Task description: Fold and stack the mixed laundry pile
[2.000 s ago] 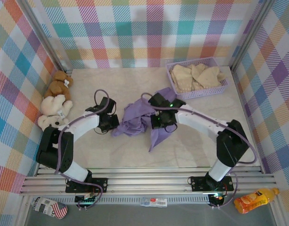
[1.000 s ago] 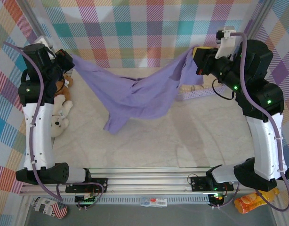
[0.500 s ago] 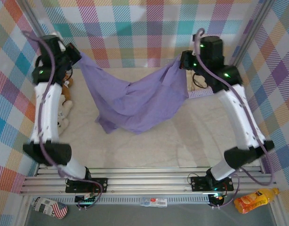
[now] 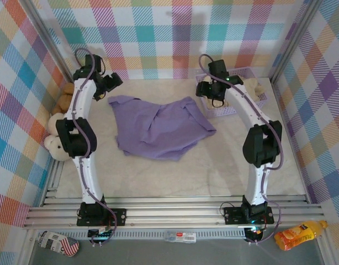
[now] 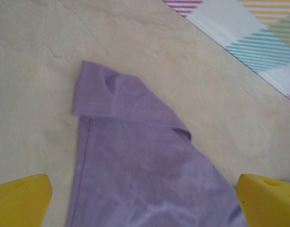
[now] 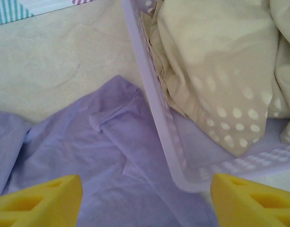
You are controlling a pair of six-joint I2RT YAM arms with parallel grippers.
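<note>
Arms reach far back: left gripper (image 4: 114,82) spread wide above lavender shirt (image 4: 158,127), right gripper (image 4: 207,93) parted wide over basket (image 6: 154,113) rim.

This is a robot test booth, not a real home. Bright checked walls (image 4: 158,38) stand around a pale table (image 4: 230,160). At the table's near edge, a left arm (image 4: 85,165) and a right arm (image 4: 257,182) are bolted to a metal rail (image 4: 175,212).

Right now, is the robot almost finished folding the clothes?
Not nearly. Done: the purple shirt lies spread out on the table. In hand: nothing; both arms' jaws stand open above its far corners. Left: fold it, then take the cream garment from the basket, fold it and stack both.
</note>
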